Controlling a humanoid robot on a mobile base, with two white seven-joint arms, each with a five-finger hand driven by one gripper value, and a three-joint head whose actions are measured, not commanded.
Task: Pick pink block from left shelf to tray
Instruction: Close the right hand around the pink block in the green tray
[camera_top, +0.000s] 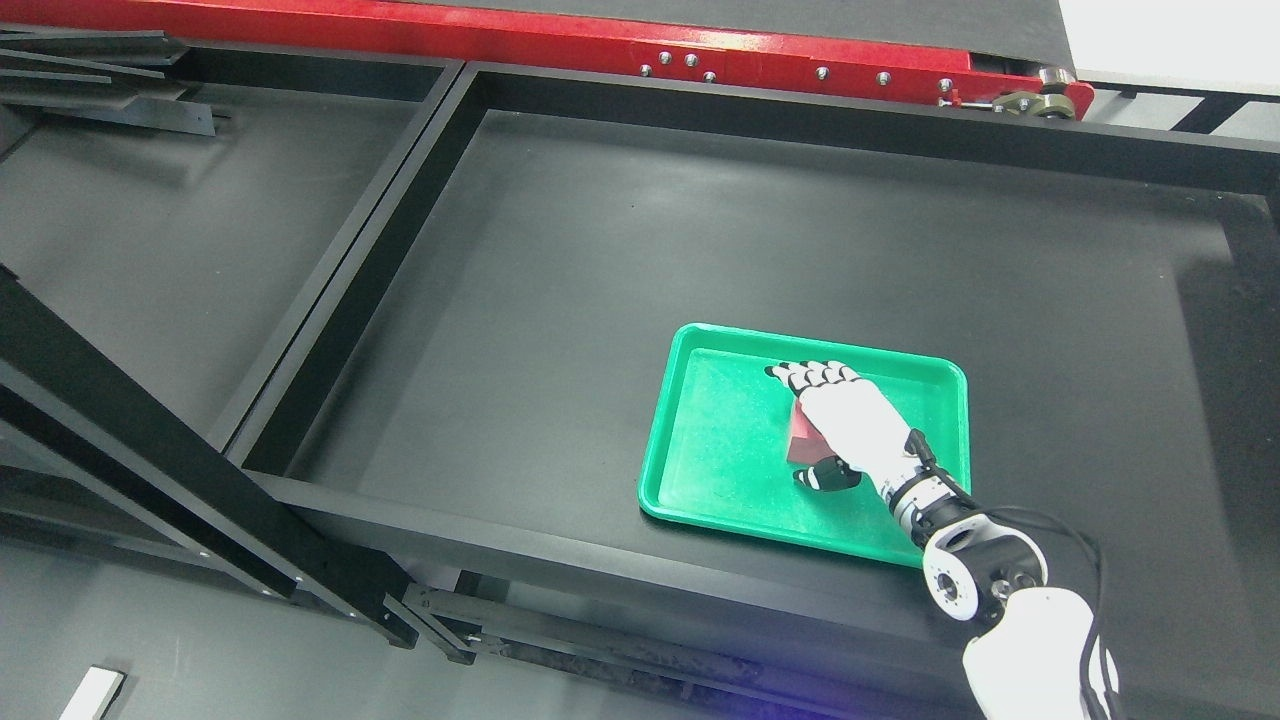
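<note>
My right hand (815, 418) reaches in from the lower right and is over the middle of the green tray (700, 440). The pink block (801, 445) shows as a reddish-pink patch under the palm, between the fingers (815, 376) and the thumb (828, 476). The hand is open over the block, low over the tray floor. Most of the block is hidden by the hand. I cannot tell whether the block touches the tray. The left arm is out of view.
The tray lies on the black right-hand shelf (600, 250), near its front edge. A black divider (350, 260) separates it from the left shelf (150, 230). A red beam (600, 40) runs along the back. A black diagonal bar (130, 440) crosses the lower left.
</note>
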